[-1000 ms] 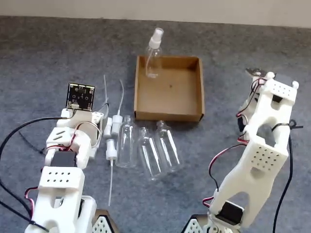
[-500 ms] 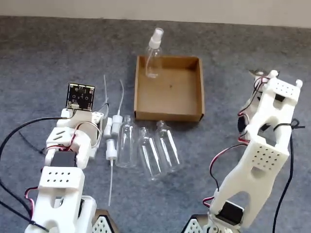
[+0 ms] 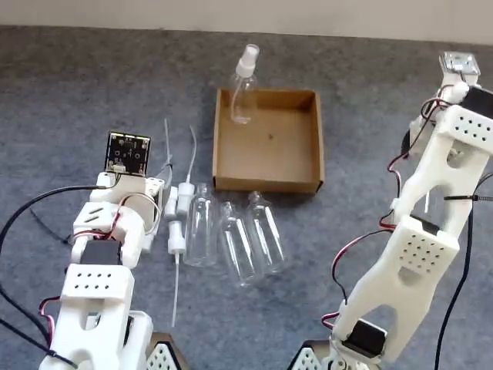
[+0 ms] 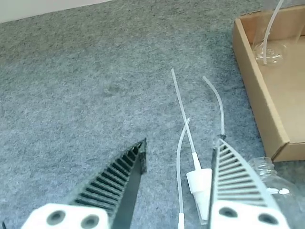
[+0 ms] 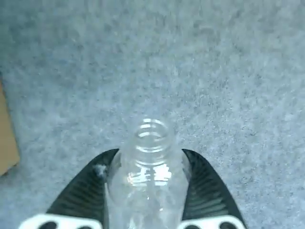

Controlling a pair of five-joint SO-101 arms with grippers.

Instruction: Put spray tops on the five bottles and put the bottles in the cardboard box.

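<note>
Right of the cardboard box (image 3: pixel 268 185), the right end effector (image 5: pixel 150 157) grips a bottle (image 5: pixel 148 186)

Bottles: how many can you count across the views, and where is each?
5. One capped bottle stands in the cardboard box's far-left corner. Three uncapped bottles lie side by side in front of the box. A fifth bottle, uncapped, sits in the right end effector.
</note>
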